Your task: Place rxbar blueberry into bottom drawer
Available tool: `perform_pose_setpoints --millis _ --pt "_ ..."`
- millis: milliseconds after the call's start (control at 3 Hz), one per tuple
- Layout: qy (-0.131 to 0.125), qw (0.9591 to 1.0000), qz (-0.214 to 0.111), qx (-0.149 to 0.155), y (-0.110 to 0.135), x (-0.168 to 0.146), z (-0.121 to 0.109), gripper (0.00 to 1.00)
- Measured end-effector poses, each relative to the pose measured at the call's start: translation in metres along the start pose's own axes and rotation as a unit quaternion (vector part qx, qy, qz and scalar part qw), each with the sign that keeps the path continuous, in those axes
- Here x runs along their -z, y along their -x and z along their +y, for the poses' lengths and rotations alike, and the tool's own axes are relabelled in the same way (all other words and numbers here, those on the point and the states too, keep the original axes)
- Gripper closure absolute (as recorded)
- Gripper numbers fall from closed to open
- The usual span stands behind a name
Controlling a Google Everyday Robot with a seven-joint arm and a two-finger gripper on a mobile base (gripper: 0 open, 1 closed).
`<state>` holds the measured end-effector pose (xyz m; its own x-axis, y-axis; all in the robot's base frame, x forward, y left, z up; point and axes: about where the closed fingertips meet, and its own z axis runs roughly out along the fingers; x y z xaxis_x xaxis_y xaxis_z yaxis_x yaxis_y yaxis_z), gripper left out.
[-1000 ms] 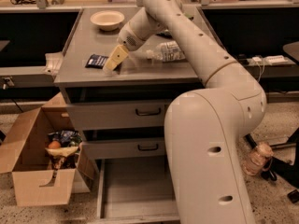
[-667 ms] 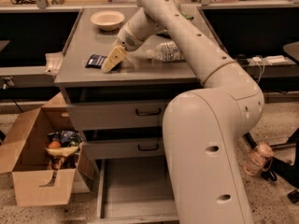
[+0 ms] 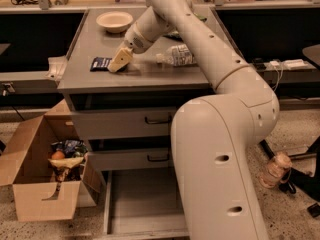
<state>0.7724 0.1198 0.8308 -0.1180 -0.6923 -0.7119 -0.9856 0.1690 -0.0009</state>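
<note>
The rxbar blueberry (image 3: 100,63), a flat dark navy wrapper with pale lettering, lies on the grey cabinet top (image 3: 150,76) near its left front. My gripper (image 3: 118,62) is at the bar's right end, low over the cabinet top, its cream fingers (image 3: 121,58) pointing down-left. The bottom drawer (image 3: 142,204) is pulled out at floor level, its flat grey floor showing; my arm's base covers its right part.
A clear plastic bottle (image 3: 175,55) lies on its side right of the gripper. A cream bowl (image 3: 114,21) stands at the back left. Two shut grey drawers (image 3: 125,124) with black handles sit above. An open cardboard box (image 3: 42,176) of items stands on the floor at left.
The gripper has moved slightly down and left, closer to the bar. The bar, bottle and drawers have not moved.
</note>
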Motion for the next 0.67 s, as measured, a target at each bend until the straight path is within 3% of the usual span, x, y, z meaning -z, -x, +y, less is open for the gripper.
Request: perform_pose_setpoints --millis 333,667 --pt "0.000 1.0000 0.000 0.000 0.003 0.003 0.000 0.96" --pt "-0.025 0.9992 -0.023 0.021 0.019 0.028 0.002 1.00"
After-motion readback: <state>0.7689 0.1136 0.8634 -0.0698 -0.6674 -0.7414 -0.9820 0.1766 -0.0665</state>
